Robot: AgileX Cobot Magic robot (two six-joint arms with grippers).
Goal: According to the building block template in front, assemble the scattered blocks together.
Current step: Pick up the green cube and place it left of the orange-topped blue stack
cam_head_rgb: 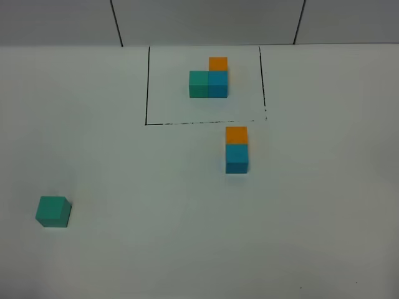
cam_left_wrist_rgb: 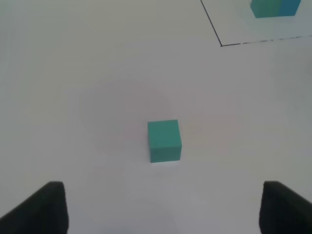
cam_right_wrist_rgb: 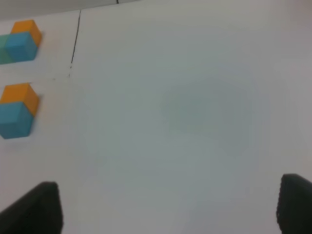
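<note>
Your high view gives the whole layout. The building block template (cam_head_rgb: 209,80) sits inside the black frame (cam_head_rgb: 147,87) at the far side of the table (cam_head_rgb: 324,218): teal beside blue, orange behind the blue. The orange cube (cam_head_rgb: 237,135) and blue cube (cam_head_rgb: 237,157) are touching, orange on the far side, just outside the frame's near line. The teal cube (cam_head_rgb: 53,211) sits alone, well apart, at the near left.

Your grippers show only in the wrist views. The left gripper (cam_left_wrist_rgb: 165,190) has its fingers spread wide and holds nothing. The teal cube (cam_left_wrist_rgb: 164,141) lies ahead of it, about centred between the fingers and not touching them. That view also catches a frame corner (cam_left_wrist_rgb: 222,44) and the template's teal and blue (cam_left_wrist_rgb: 275,7), but not the loose pair.

The right gripper (cam_right_wrist_rgb: 170,190) is also spread wide and holds nothing, over bare table. At the edge of its view you get the loose orange cube (cam_right_wrist_rgb: 19,95), the blue cube (cam_right_wrist_rgb: 14,119) and part of the template (cam_right_wrist_rgb: 22,41). The teal cube is out of that view.
</note>
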